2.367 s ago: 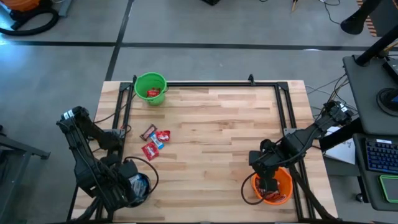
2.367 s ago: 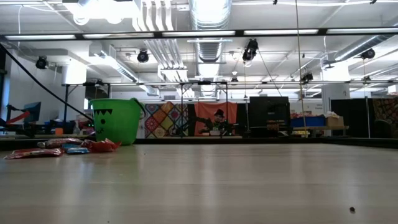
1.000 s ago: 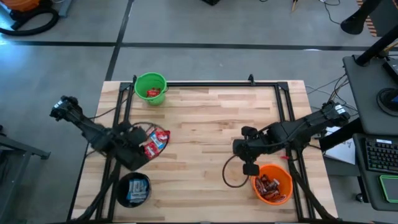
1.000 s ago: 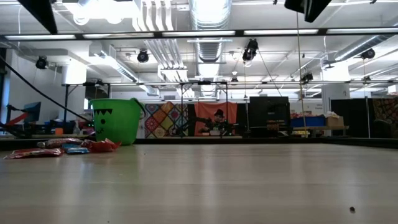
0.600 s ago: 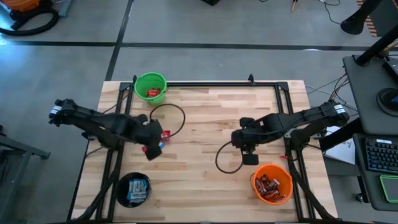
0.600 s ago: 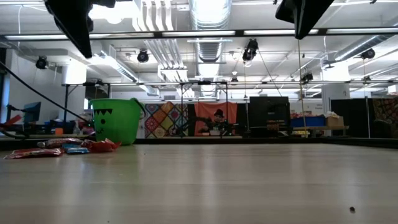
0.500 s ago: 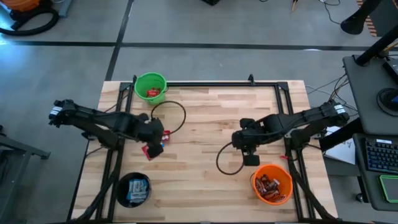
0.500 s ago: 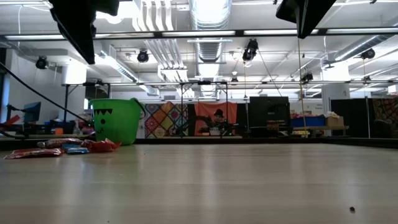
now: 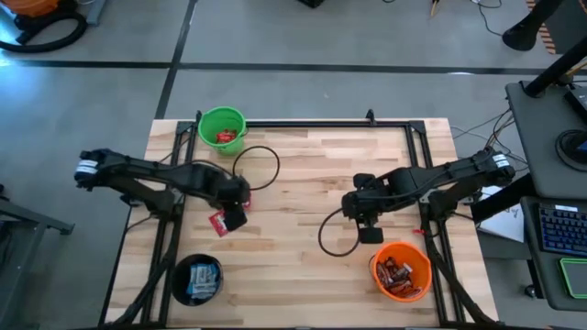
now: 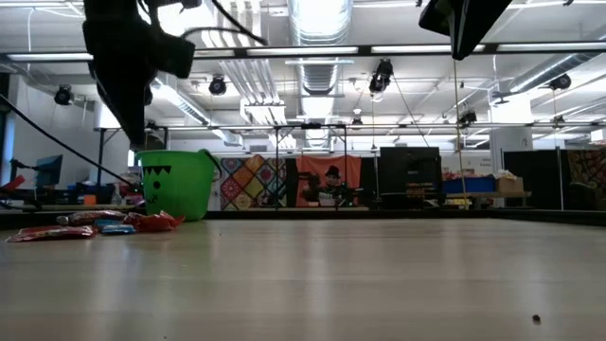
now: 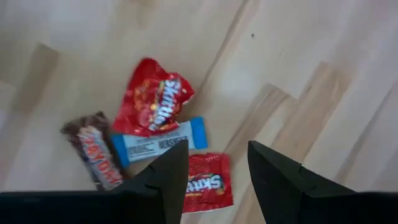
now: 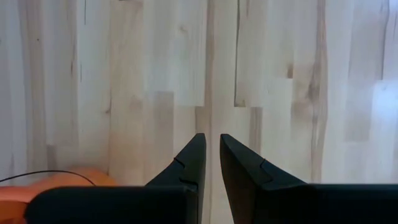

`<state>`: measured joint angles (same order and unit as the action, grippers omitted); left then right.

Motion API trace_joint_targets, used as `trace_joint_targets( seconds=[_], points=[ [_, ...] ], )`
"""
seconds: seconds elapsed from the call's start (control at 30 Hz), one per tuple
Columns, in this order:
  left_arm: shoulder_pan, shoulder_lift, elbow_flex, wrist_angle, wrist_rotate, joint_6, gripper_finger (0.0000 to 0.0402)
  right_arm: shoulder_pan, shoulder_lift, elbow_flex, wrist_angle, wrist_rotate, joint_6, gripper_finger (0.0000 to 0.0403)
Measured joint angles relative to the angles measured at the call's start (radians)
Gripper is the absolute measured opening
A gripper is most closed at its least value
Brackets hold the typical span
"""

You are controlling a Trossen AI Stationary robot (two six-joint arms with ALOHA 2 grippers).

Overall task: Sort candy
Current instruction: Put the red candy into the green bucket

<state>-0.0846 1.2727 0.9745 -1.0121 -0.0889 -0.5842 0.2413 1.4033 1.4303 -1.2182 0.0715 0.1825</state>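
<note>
The green bucket [image 9: 223, 129] at the bench's far left corner holds red packets; the black bucket [image 9: 197, 278] at the near left corner holds blue-and-white ones; the orange bucket [image 9: 401, 270] near the near right corner holds candy too. The left gripper [image 11: 214, 168], fingers spread and empty, hangs over four loose candies [image 11: 152, 146] by the left edge. The right gripper [image 12: 210, 155], fingers nearly pressed together, hovers over bare wood

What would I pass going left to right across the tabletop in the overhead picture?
Black bucket, green bucket farther back, left gripper over the loose candy, right gripper hovering over bare wood, then the orange bucket.
</note>
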Motion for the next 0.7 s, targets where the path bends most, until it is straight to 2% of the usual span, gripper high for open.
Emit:
trace_joint_targets(
  seconds=[0.27, 0.47, 0.7],
  points=[
    [0.048, 0.075, -0.01, 0.045, 0.025, 0.067, 0.0174, 0.0, 0.0, 0.0, -0.003, 0.0, 0.026, 0.0038],
    [0.06, 0.153, -0.008, 0.095, 0.019, 0.309, 0.0173, 0.0, 0.0, 0.0, -0.003, 0.0, 0.027, 0.0038],
    [0.068, 0.242, -0.008, 0.093, -0.004, 0.4, 0.0171, 0.0, 0.0, 0.0, -0.007, 0.0, 0.026, 0.0038]
  ],
)
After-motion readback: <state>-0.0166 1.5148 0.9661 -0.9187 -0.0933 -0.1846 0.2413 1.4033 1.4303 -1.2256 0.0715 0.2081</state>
